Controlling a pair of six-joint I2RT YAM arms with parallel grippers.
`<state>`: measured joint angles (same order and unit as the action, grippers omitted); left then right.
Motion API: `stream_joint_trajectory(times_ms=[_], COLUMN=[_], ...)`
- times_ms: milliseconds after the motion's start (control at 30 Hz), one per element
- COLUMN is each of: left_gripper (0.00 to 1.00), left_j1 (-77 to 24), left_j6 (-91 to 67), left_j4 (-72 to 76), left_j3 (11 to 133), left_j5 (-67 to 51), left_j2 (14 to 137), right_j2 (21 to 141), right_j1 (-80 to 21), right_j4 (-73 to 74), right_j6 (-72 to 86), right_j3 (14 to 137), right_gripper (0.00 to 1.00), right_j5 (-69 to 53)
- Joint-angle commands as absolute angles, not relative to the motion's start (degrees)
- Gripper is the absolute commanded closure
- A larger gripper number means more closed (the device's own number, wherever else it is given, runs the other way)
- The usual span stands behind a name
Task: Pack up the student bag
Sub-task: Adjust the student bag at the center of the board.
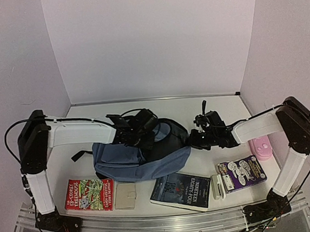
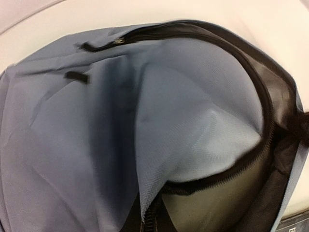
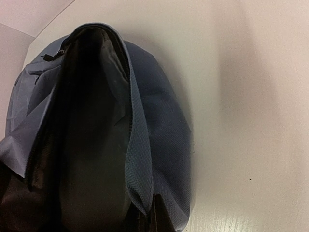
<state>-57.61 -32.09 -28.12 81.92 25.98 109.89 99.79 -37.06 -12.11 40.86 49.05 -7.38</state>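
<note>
The student bag (image 1: 127, 161) lies slumped on the table (image 1: 219, 107) between the two hands, its mouth unzipped. The left hand (image 1: 141, 129) is closed at the rim just under it, seemingly pinching fabric by the zip, and the right hand (image 1: 199, 137) is closed likewise on the opposite rim, though the fingers themselves are out of sight. I judge the bag light, soft and floppy, so its mouth will sag wherever it is not held up; the stiffer zipper seam (image 2: 263, 96) right below each hand looks a better hold than loose panel cloth, which would bunch and slip.
</note>
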Motion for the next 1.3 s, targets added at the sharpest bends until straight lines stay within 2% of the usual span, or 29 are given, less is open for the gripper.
stream_joint_trajectory(times_ms=[0,233,467,600,733,900,1033,1267], left_gripper=[1.00,0.96,0.89,0.76,0.47,0.22,0.11,0.03], left_j1=[-46.2,-35.3,-29.6,-29.4,-29.4,-29.3,-28.9,-26.1], left_j6=[-44.1,-59.5,-59.8,-57.5,-55.1,-51.0,-50.3,-49.4], left_j4=[-14.1,0.2,3.1,2.7,1.7,1.1,1.2,-1.8], left_j3=[67.7,46.5,42.1,42.8,42.9,43.1,43.0,42.6], left_j5=[15.2,5.3,-4.7,-4.9,-3.3,-3.4,-3.4,-2.5], left_j2=[94.1,82.7,85.5,87.1,85.5,83.5,81.5,76.7], right_j2=[97.7,99.6,99.0,97.9,96.8,97.2,97.5,96.5], right_j1=[-37.5,-37.5,-37.5,-37.4,-37.5,-37.5,-37.5,-37.4], right_j4=[-11.9,-12.0,-12.0,-12.0,-11.9,-11.9,-11.9,-11.6], right_j6=[43.2,45.5,45.4,44.5,43.7,43.2,43.2,42.9], right_j3=[47.3,46.6,46.1,45.9,45.7,45.7,45.9,46.2], right_gripper=[1.00,1.00,1.00,1.00,1.00,1.00,1.00,1.00], right_j5=[-4.8,-4.2,-4.1,-4.8,-5.2,-5.8,-6.1,-6.1])
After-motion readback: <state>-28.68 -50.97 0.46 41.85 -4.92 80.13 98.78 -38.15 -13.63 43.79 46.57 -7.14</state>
